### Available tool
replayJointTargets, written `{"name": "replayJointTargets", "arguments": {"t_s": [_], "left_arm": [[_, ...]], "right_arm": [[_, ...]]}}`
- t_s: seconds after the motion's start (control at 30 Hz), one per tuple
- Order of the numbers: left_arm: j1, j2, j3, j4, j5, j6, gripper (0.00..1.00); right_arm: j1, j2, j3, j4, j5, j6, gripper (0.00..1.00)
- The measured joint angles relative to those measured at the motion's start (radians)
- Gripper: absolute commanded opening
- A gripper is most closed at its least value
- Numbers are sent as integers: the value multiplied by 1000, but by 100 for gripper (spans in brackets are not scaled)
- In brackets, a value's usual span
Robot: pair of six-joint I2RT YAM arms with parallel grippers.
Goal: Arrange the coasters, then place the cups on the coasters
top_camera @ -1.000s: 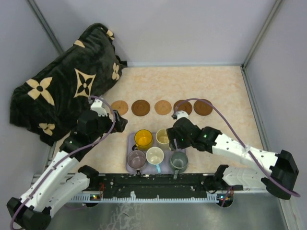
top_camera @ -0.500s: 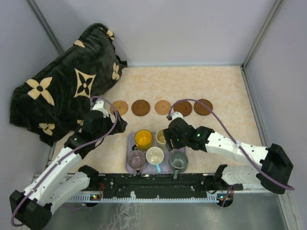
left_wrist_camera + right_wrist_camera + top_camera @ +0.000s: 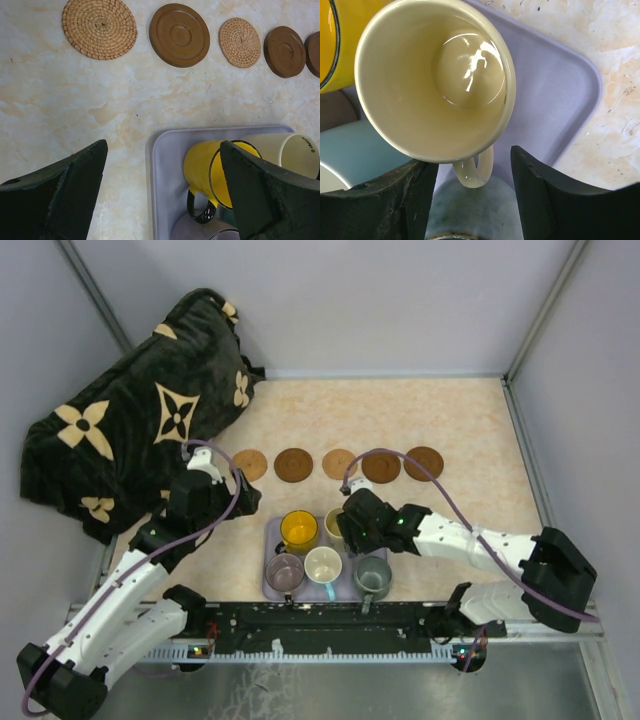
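Five coasters lie in a row across the table: a woven one (image 3: 249, 463), a dark one (image 3: 293, 464), a woven one (image 3: 339, 463) and two dark ones (image 3: 381, 466) (image 3: 424, 462). The cups stand on the lavender tray (image 3: 269, 558): yellow (image 3: 299, 529), cream (image 3: 435, 75), mauve (image 3: 284, 571), white with a blue handle (image 3: 323, 566) and grey-green (image 3: 372, 575). My right gripper (image 3: 472, 195) is open, its fingers either side of the cream cup's handle (image 3: 476, 172) without touching it. My left gripper (image 3: 162, 190) is wide open above the tray's left edge, beside the yellow cup (image 3: 205, 167).
A black cushion with beige flower marks (image 3: 130, 410) fills the back left, close behind the left arm. Grey walls close in the table on three sides. A black rail (image 3: 320, 625) runs along the near edge.
My right gripper has shifted left and lower onto the cream cup, and its jaws have narrowed around the handle. The left arm has hardly moved and stays wide open.
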Motion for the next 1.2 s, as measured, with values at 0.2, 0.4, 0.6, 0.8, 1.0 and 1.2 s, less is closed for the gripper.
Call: {"name": "replayJointTargets", "arguments": {"t_s": [0.2, 0.4, 0.6, 0.8, 1.0, 1.2], "left_arm": [[0, -2, 0, 0, -6, 0, 99], [0, -6, 0, 0, -6, 0, 98], [0, -12, 0, 0, -6, -3, 98], [0, -14, 0, 0, -6, -12, 97], [0, -15, 0, 0, -6, -15, 98], [0, -16, -4, 1, -5, -18, 98]], "right_arm": [[0, 38, 0, 8, 0, -11, 55], [0, 56, 0, 12, 1, -14, 52], [2, 73, 0, 16, 4, -19, 50], [5, 94, 1, 16, 4, -23, 46], [5, 108, 10, 13, 7, -23, 50], [5, 130, 45, 14, 26, -29, 51]]}}
